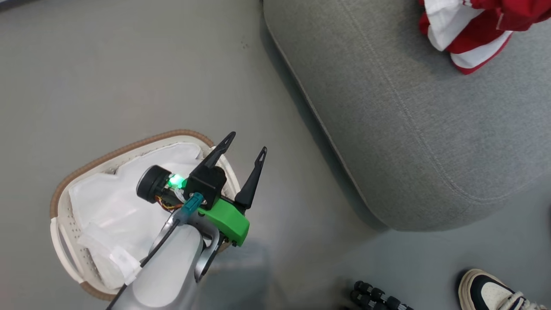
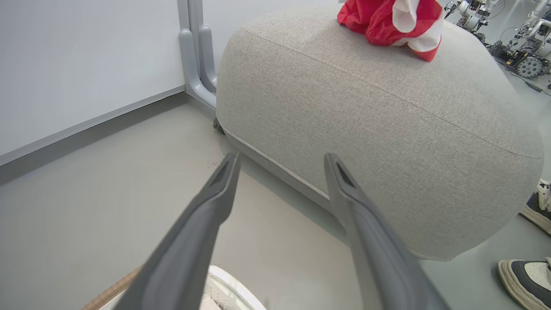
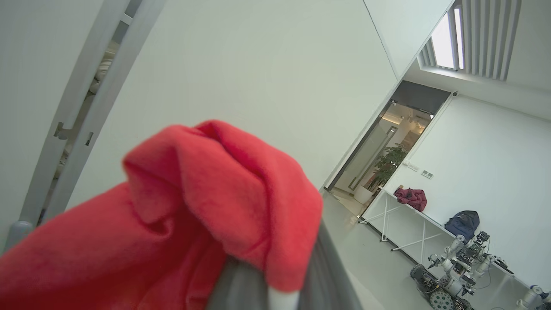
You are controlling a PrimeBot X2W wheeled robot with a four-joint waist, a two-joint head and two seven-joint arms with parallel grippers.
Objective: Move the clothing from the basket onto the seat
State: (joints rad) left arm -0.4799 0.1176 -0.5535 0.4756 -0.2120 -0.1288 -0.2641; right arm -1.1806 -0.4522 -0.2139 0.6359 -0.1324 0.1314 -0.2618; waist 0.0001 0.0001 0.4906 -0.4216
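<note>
My left gripper (image 1: 248, 143) hangs open and empty over the right edge of the basket (image 1: 129, 148), fingers pointing toward the seat (image 1: 409, 129). Inside the basket I see the white liner (image 1: 116, 202). Red and white clothing (image 1: 469, 26) lies bunched on the seat's far right top. From the left wrist, the open gripper (image 2: 280, 162) frames the seat (image 2: 387, 107), with the clothing (image 2: 396, 21) on its crown. In the right wrist view, red clothing (image 3: 206, 206) drapes over my right gripper (image 3: 280, 295), which is shut on it and points up at a wall.
A person's shoe (image 1: 490, 292) stands on the floor near the seat's front corner, beside a black ribbed part (image 1: 379, 297). Shoes (image 2: 525, 275) also sit to the right of the seat. Other robots (image 2: 516, 43) stand behind it. A wall post (image 2: 198, 56) rises at its left.
</note>
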